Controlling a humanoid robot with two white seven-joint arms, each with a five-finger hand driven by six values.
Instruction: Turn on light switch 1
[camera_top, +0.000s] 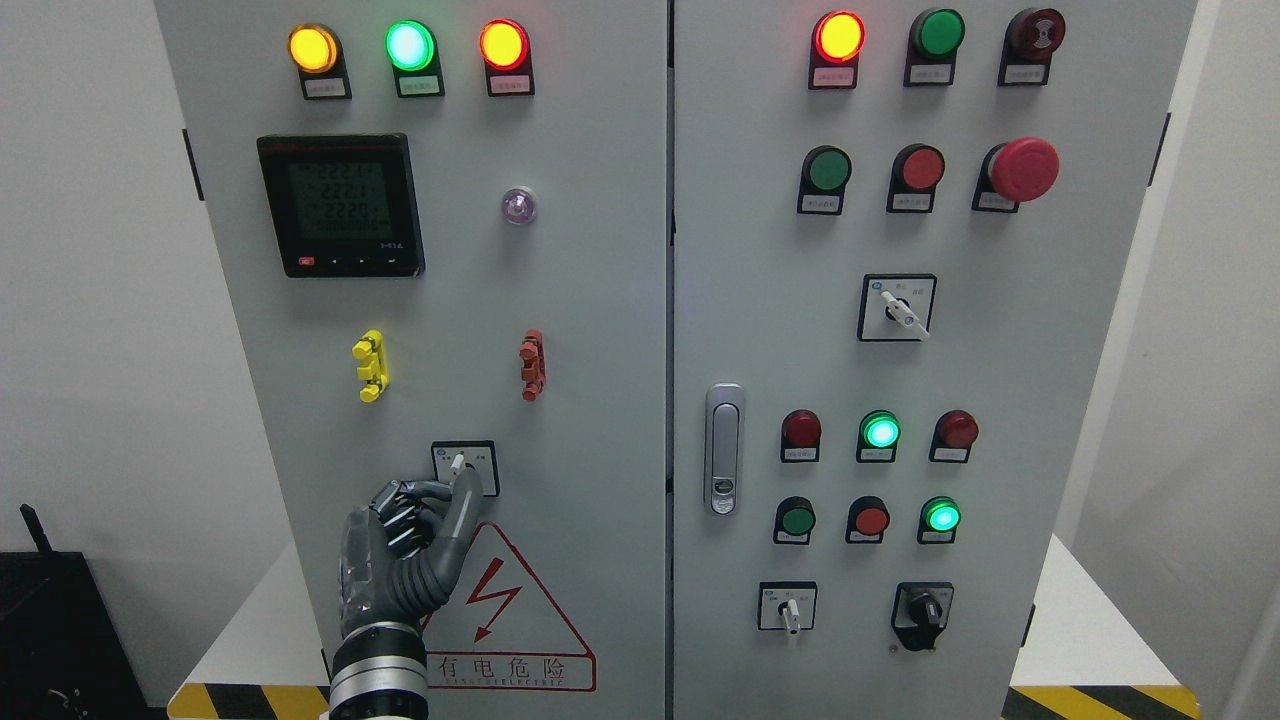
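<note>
1. Reaching up from the bottom edge, the left hand (400, 545) sits at the selector switch (463, 466) low on the left cabinet door (600, 300). Thumb and a curled finger pinch the white lever; the other fingers are folded in. Right hand is out of frame.
2. Switch location: small square white plate, just above the red warning triangle (510, 610), below and between the yellow clip (371, 365) and the red clip (532, 365).
3. Room to move: bare grey panel left and right of the switch plate. The door seam (670, 400) lies well right of it; the clips stand well clear above it. The triangle's top corner sits just beside the thumb.
4. Left of the cabinet: plain white wall (90, 300), a black box (50, 630) at the lower corner, hazard-striped base edge (250, 700) at the floor line.
5. Materials: matte grey painted sheet-metal doors, flat. Hand is dark grey with segmented jointed fingers and a ribbed metallic wrist collar.
6. Other fittings: glossy round domed lamps (410, 45) along the top, black square meter (340, 205) with lit digits, metal door latch (724, 448) on the right door (1050, 400).
</note>
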